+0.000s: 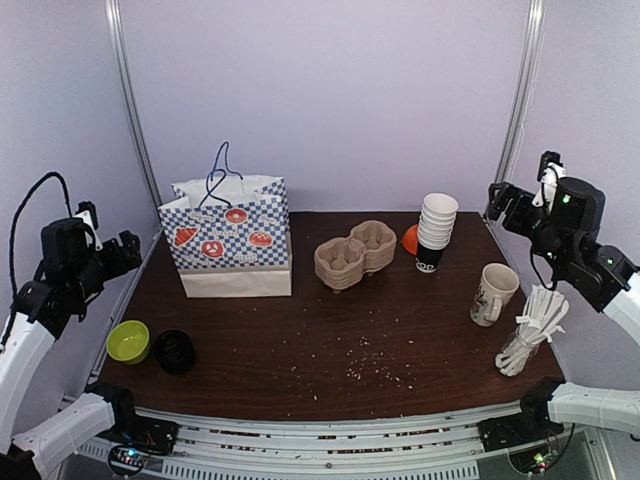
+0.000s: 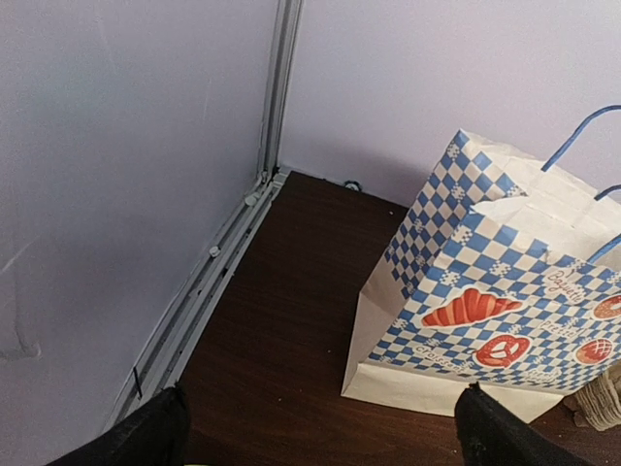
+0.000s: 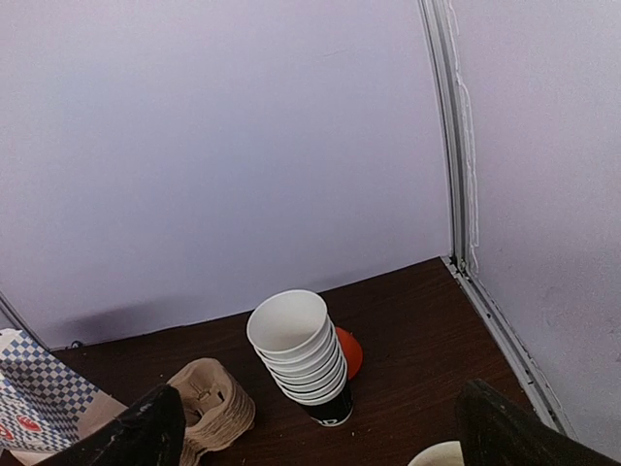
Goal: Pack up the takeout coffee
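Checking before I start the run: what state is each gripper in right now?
Left gripper: jaws open, holding nothing.
Right gripper: jaws open, holding nothing.

Blue-checked paper bag (image 2: 485, 282) is standing upright on the dark table (image 2: 281, 320), croissant print facing out, near the wall corner. Left gripper (image 2: 322, 408) is hovering, fingertips (image 2: 150, 432) sitting wide apart, holding nothing.

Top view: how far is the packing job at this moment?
Done: nothing visible. The cup stack, cardboard carrier and paper bag stand apart, untouched. In hand: nothing; the left gripper and right gripper are open and empty. Left: everything; no lidded cup is in view yet.
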Available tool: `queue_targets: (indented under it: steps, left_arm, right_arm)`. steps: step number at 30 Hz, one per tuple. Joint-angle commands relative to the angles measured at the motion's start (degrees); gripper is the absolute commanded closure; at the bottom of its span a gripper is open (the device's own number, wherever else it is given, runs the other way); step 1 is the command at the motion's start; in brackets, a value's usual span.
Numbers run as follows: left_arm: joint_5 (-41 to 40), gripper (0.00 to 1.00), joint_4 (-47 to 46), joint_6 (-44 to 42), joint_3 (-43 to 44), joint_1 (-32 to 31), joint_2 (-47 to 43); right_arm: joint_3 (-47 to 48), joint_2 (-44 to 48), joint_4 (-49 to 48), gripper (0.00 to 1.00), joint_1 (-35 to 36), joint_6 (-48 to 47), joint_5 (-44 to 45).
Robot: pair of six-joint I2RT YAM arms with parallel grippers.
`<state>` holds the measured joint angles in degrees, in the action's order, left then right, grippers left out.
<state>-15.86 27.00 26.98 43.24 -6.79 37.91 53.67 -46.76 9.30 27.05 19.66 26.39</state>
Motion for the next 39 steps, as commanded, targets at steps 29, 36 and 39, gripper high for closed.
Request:
queue_targets:
  steps: [29,36,39]
  left_arm:
    - [19.32,0.03,3.06,7.48,5.04,-13.96,1.98]
    - [10.57,0.02,8.65,4.42,22.11,-13.76,14.54]
    - [10.51,0.02,9.92,5.51,28.97,-13.06,20.25]
  right_arm:
    - [9.61,-23.37,1.67,0.0,28.67,4.38,3.41]
    - [7.32,-23.35,-1.35,0.0,28.62,4.91,-2.65]
    - [7.59,-23.7,-0.25,0.0,28.67,4.97,-3.22]
